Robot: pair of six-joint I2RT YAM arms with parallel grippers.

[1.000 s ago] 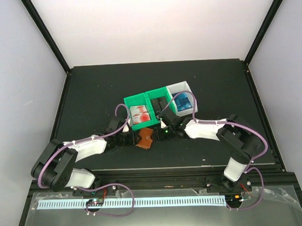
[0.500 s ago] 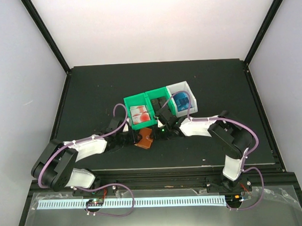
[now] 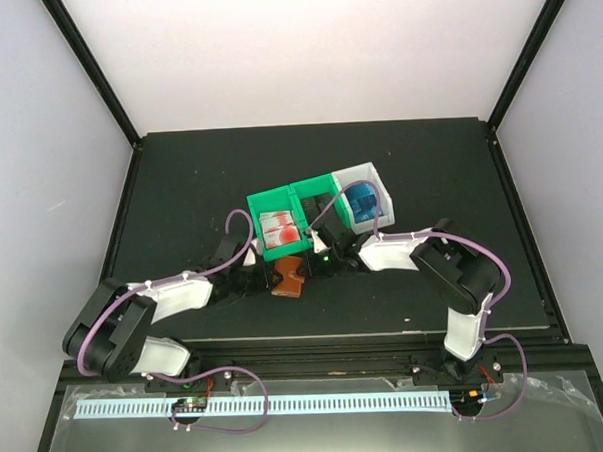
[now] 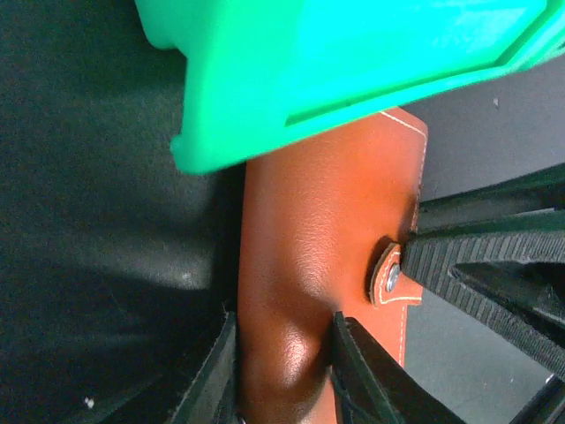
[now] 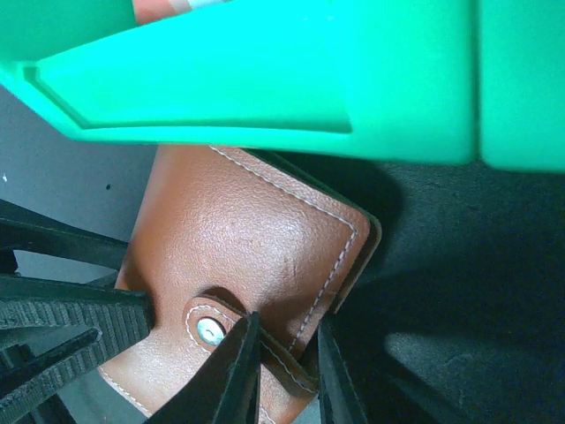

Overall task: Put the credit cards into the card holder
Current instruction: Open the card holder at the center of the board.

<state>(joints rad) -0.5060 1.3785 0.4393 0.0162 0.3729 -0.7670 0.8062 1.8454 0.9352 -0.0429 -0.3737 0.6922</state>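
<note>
- Fingers (image 4: pixel 351 375) of the left gripper (image 4: pixel 284 322) are squeezing the wallet (image 4: pixel 318 221) at its folded end, one on each side, with the leather bulging and shining between them.
- Over on the other end, the right gripper (image 5: pixel 287 322) is standing narrow, its fingers (image 5: pixel 237 371) pinching the wallet's stitched edge right beside the snap tab (image 5: pixel 209 331).
- From the left wrist, one ribbed finger of the right gripper is touching that tab.
- Both grippers are facing each other across the wallet, low over the dark table (image 3: pixel 180 191).
- Closed and flat, the wallet is lying on the table just on the near side of the left green bin (image 3: pixel 275 194). In both wrist views the bin's rim is overlapping its far edge.
- Red-and-white cards (image 3: pixel 280 227) are sitting in that left green bin.
- Black cards (image 3: pixel 319 207) are resting in the middle green bin (image 3: pixel 320 180).
- Blue cards (image 3: pixel 362 201) are lying in the white bin (image 3: pixel 359 170) at the right end of the row.
</note>
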